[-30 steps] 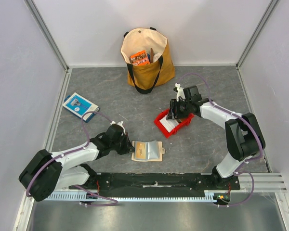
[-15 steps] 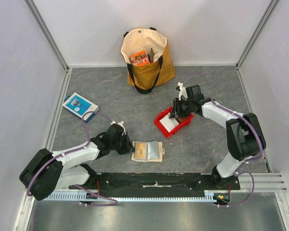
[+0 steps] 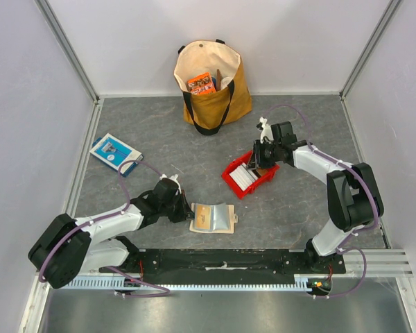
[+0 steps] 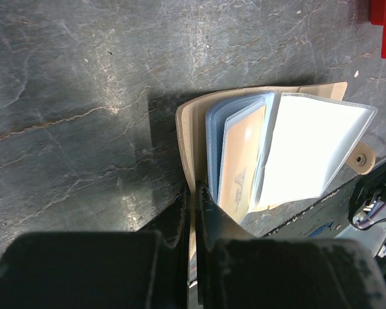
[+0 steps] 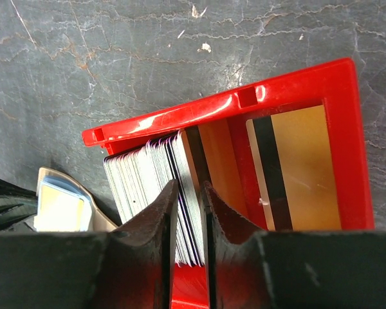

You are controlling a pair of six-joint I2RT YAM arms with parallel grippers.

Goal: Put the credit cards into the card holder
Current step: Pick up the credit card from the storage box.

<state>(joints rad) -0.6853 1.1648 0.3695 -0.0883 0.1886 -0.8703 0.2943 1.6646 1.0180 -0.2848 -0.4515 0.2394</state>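
The beige card holder point(image 3: 211, 217) lies open on the table near the front. In the left wrist view its beige flap point(image 4: 186, 129) shows clear sleeves and an orange-brown card point(image 4: 241, 161) in one slot. My left gripper point(image 3: 184, 211) is shut on the holder's left edge point(image 4: 194, 193). A stack of white credit cards point(image 3: 241, 180) stands on edge in the red tray point(image 3: 230, 175). My right gripper point(image 3: 253, 166) is down in the tray, its jaws still slightly open around a few cards at the right end of the stack point(image 5: 188, 193). A gold card point(image 5: 302, 167) lies flat in the tray.
A tan tote bag point(image 3: 211, 83) holding an orange packet stands at the back. A blue-and-white flat box point(image 3: 115, 152) lies at the left. The red tray's rim point(image 5: 212, 109) surrounds my right fingers. The holder's corner shows in the right wrist view point(image 5: 58, 206).
My right gripper has shifted a little to the right and back over the red tray. The left arm and the card holder have not moved.
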